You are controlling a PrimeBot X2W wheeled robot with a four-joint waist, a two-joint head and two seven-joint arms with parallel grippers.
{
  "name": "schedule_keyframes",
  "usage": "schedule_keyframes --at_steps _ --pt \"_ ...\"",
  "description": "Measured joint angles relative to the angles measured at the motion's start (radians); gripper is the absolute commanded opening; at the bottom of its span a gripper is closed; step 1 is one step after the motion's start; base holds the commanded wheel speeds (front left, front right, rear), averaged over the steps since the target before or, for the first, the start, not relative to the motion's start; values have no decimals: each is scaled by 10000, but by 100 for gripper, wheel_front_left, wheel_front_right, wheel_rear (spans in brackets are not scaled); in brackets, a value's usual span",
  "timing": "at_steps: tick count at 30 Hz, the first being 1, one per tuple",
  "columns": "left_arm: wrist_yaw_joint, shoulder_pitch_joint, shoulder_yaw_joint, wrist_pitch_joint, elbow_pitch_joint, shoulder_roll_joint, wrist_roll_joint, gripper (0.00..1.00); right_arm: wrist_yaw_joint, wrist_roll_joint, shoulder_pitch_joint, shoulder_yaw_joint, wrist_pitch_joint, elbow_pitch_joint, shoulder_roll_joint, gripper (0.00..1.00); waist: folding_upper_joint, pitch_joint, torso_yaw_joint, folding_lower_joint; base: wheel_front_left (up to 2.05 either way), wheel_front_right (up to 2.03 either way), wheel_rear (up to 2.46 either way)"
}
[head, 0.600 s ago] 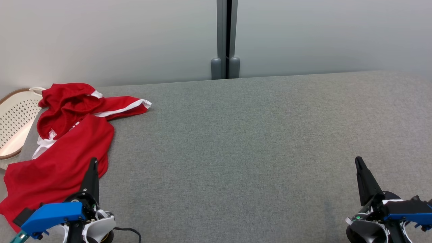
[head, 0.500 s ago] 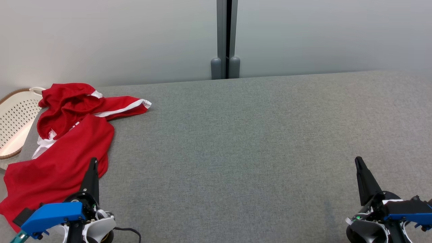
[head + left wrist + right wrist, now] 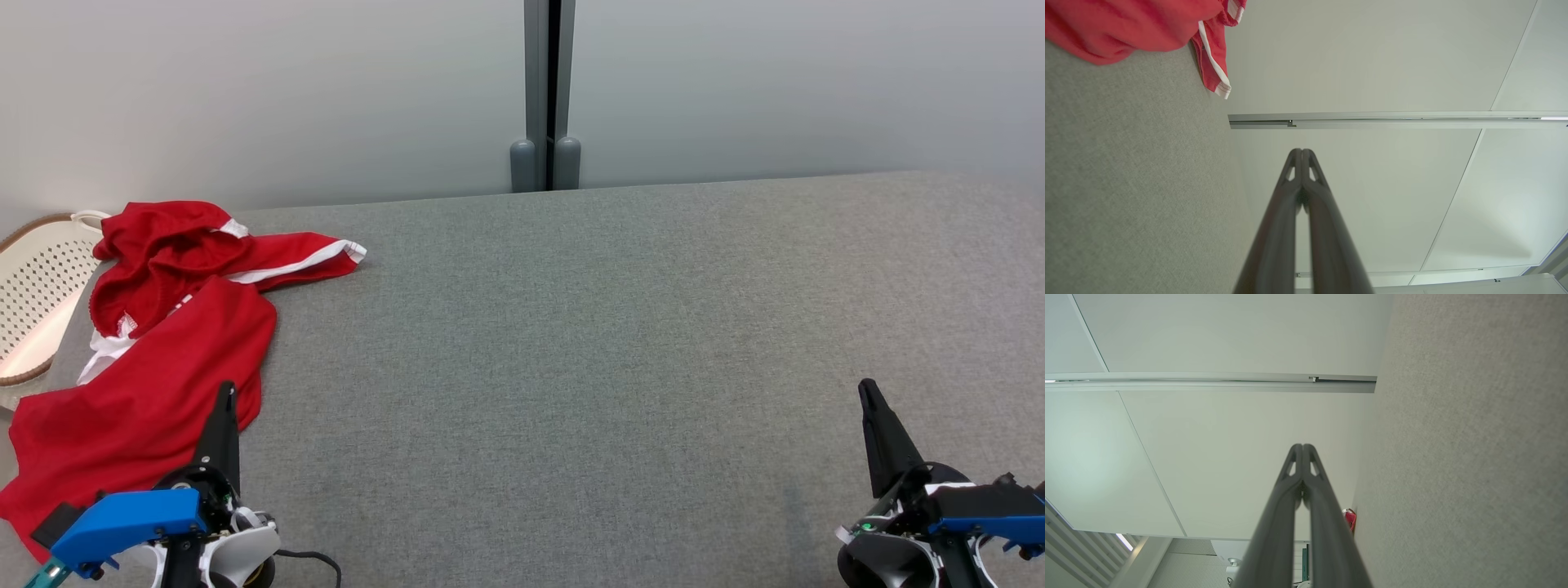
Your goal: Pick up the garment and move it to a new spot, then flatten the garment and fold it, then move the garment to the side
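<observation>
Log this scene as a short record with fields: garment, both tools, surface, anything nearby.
garment: red with white trim, crumpled, at the table's far left
table: grey fabric top
left tool: shut, holding nothing, tip over the garment's near edge; contact unclear
right tool: shut, holding nothing, over bare table at the near right
basket: white, perforated, left of the garment
task stage: garment not yet picked up

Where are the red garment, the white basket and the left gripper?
red garment point(image 3: 139, 400), head view, flat lower body panel.
white basket point(image 3: 37, 278), head view, perforated inner wall.
left gripper point(image 3: 226, 394), head view, closed fingertips.
</observation>
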Motion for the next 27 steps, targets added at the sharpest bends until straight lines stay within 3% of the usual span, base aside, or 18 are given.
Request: schedule_keyframes --at_steps 27 --pt "2 0 0 0 0 0 0 0 0 0 0 0 0 0 0 0 0 0 0 0 0 0 0"
